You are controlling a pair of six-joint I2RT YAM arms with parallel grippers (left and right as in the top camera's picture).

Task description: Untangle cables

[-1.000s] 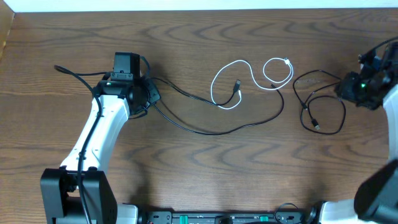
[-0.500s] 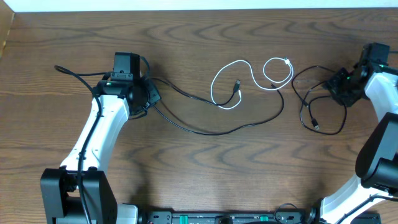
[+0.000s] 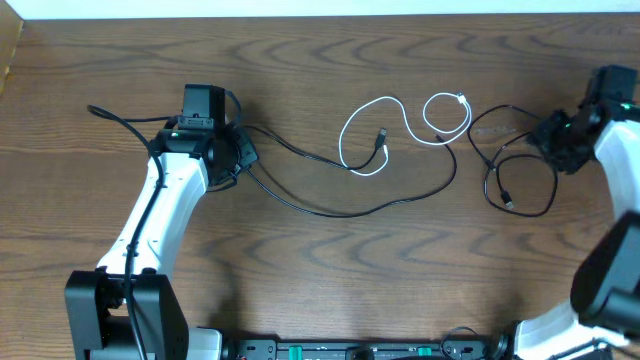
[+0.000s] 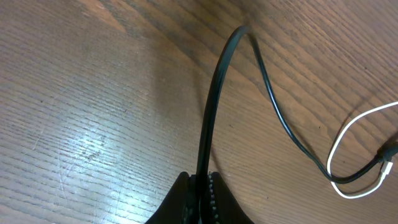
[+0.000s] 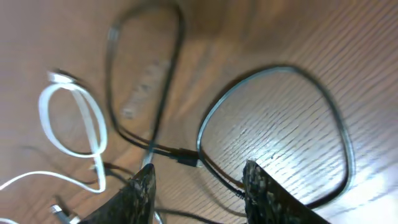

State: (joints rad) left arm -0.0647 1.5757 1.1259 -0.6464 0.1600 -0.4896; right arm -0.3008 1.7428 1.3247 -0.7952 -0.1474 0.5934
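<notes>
The dark brown wood-grain surface (image 3: 330, 280) filled the overhead view. The white left arm (image 3: 165, 210) reached up from the lower left of the frame, and the white right arm (image 3: 622, 160) came in along the right edge.

A long thin black cable (image 3: 340, 213) ran from the left end effector (image 3: 236, 156) across the centre of the frame in two strands. The lower strand curved up towards the right, and the upper strand ended in a small plug inside a loop of the white cable (image 3: 388, 98). That thin white cable lay in the upper middle, with a large loop and a smaller one to its right.

A shorter black cable (image 5: 280, 67) lay loosely looped at centre right. The right end effector (image 3: 556, 140) sat at its right edge with its fingers (image 5: 256, 182) spread apart. The left wrist view showed the left end effector clamped on the long black cable, which arched up away from the surface.
</notes>
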